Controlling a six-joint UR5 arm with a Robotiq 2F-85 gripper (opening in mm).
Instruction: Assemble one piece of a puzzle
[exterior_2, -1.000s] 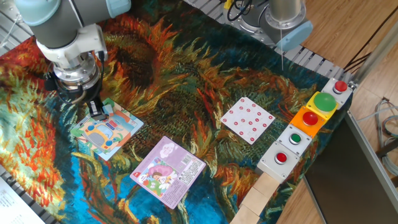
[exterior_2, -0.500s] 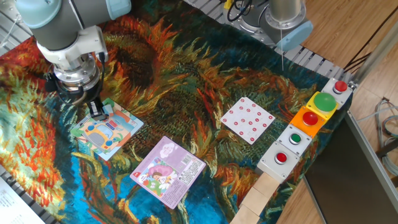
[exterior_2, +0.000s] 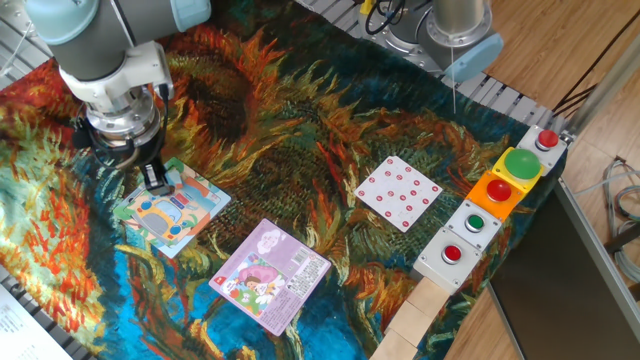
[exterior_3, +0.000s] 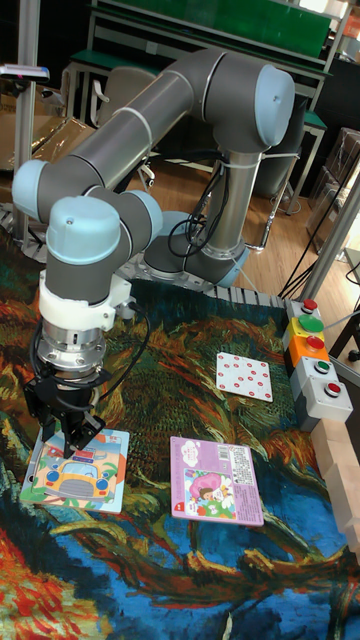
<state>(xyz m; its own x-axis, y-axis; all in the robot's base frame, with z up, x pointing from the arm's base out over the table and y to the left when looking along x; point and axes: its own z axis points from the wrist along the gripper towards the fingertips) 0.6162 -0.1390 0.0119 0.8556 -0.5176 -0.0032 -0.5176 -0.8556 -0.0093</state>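
The claw (exterior_2: 157, 181) stood narrow and upright on the far corner of the puzzle (exterior_2: 172, 209), which lay flat at the surface's (exterior_2: 300, 130) left side, probably to seat a piece I could not see.

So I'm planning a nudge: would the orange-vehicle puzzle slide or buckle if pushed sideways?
The puzzle looks like a flat, rigid board, so it probably slides whole. The patterned cloth may drag on it. The pincer sits over its far edge.
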